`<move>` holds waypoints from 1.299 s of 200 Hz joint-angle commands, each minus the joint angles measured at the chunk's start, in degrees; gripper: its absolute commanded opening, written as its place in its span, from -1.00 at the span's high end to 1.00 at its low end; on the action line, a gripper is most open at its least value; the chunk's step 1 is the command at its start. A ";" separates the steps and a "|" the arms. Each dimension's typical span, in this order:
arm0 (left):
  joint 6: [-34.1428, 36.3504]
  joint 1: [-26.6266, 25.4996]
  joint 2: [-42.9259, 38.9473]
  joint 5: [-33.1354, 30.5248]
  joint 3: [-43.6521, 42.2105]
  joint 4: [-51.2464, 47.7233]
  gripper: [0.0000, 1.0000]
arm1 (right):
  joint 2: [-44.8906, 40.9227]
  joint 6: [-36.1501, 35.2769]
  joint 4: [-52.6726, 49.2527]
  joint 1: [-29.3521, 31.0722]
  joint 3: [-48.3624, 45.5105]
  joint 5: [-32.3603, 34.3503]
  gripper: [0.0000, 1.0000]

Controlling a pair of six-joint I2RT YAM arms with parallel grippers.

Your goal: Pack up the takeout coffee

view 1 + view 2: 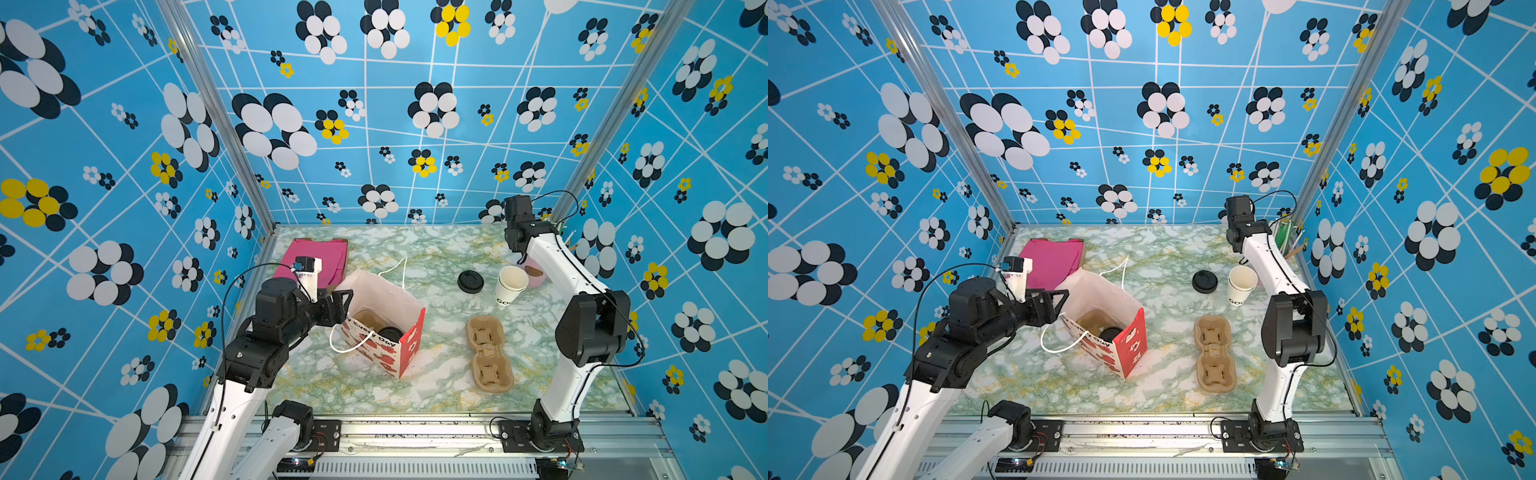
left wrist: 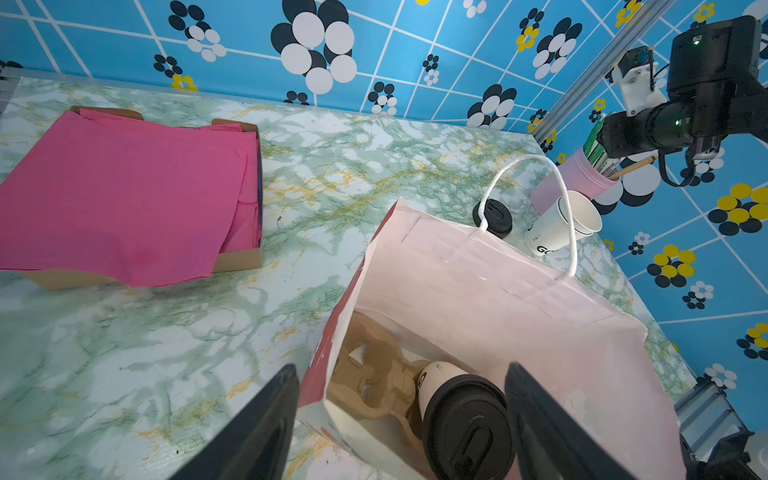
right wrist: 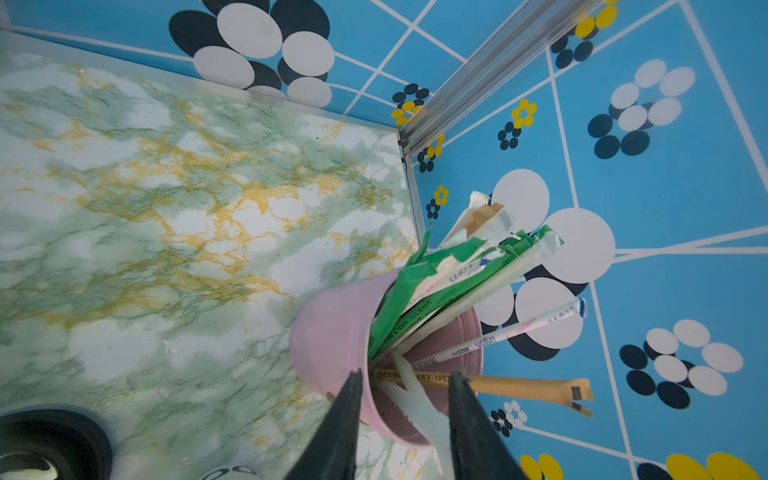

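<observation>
The takeout coffee [image 2: 465,419], a white cup with a black sip lid, sits in a brown carrier [image 2: 374,374] inside the open paper bag [image 2: 498,291]. In both top views only its lid [image 1: 390,333] [image 1: 1111,333] shows, deep in the bag [image 1: 384,299]. My left gripper [image 2: 402,368] is open at the bag's left rim [image 1: 338,305], one finger outside over the table and one over the bag's inside, touching nothing I can see. My right gripper [image 3: 406,375] is open over the pink straw holder [image 3: 332,340] in the far right corner, with a white wrapped straw between its fingers.
A loose black lid [image 1: 470,281] and stacked lidless white cups [image 1: 511,284] stand left of the pink holder [image 1: 536,276]. An empty cardboard carrier [image 1: 488,353] lies right of the bag. A box of pink napkins [image 1: 316,259] sits at the back left. The bag's white handles hang loose.
</observation>
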 commanded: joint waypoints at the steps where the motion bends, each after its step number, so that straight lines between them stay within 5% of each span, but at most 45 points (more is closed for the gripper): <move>1: 0.31 -0.12 -0.03 -0.07 -0.76 0.37 -0.58 | -2.74 -0.39 1.23 -0.26 0.47 1.62 0.24; 127: 0.20 -0.15 0.23 0.11 -1.02 0.68 -0.58 | -6.80 -1.21 1.40 -0.26 -1.03 3.07 0.09; 260: 0.72 -0.16 0.97 0.01 -1.40 1.06 -0.59 | -0.12 1.60 -3.86 -2.41 2.40 -3.00 0.10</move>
